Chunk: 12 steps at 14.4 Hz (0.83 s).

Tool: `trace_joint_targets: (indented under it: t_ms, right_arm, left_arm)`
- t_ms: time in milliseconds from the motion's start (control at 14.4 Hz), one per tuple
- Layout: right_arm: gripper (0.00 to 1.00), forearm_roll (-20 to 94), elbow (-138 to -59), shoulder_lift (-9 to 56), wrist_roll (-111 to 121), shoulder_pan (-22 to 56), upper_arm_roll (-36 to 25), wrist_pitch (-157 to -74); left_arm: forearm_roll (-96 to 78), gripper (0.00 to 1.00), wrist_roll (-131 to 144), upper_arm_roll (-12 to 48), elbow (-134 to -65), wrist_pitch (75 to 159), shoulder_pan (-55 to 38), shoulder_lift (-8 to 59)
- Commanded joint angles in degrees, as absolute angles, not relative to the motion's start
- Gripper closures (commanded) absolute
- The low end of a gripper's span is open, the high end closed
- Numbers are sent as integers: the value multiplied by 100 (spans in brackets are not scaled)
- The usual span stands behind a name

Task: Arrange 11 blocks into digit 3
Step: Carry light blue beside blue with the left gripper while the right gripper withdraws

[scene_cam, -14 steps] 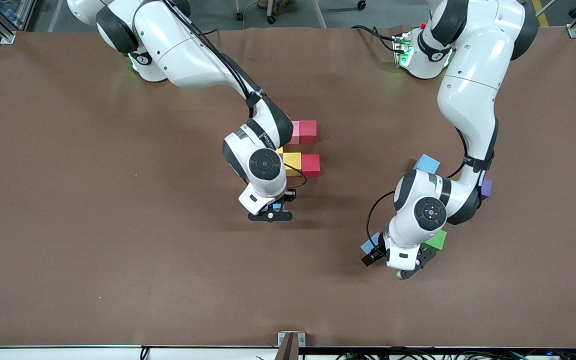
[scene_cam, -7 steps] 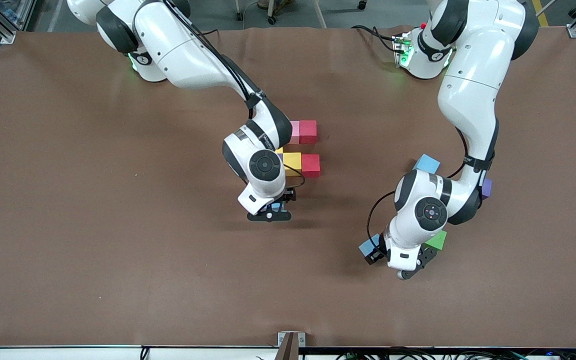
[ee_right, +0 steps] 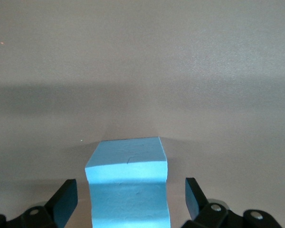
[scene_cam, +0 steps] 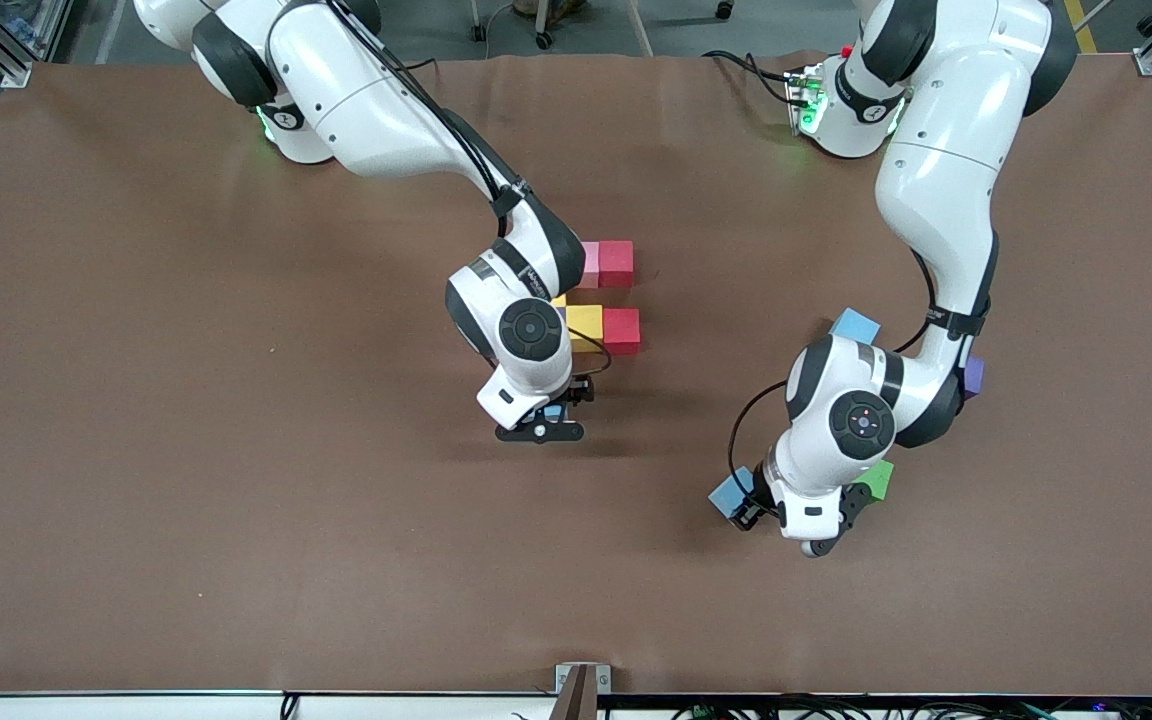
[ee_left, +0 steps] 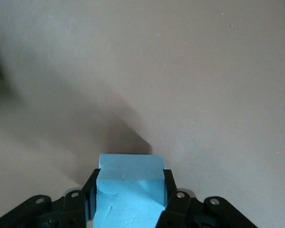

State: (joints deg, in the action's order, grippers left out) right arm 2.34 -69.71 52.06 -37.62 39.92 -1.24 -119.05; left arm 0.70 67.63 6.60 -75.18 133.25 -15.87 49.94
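Left gripper point(ee_left: 128, 202) was squeezed shut on blue block point(ee_left: 128, 187) and lifted a bit off table point(scene_cam: 236, 450) — pick done. Right gripper point(ee_right: 128, 202) was opened wide — its blue block point(ee_right: 127, 187) was let go, set below yellow block point(scene_cam: 584, 321). Number 3 was judged partly built.

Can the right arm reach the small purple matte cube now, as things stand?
Probably not easily: the small purple matte cube lies toward the left arm's end, tucked against the left arm, which crosses over it.
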Motion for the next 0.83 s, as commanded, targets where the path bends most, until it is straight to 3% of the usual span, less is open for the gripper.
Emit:
trace_joint_targets:
  t_ms: [0,762]
  right_arm:
    - [0,255,-7198,5019,-3885,4043,-123,-12067]
    - [0,264,-7154,4764,-3710,3903,-97,-11954]
  left_arm:
    - [-9,79,7285,624,-7585,13096,-1836,4799]
    - [53,77,10027,624,-7787,12472,-2180,4483]
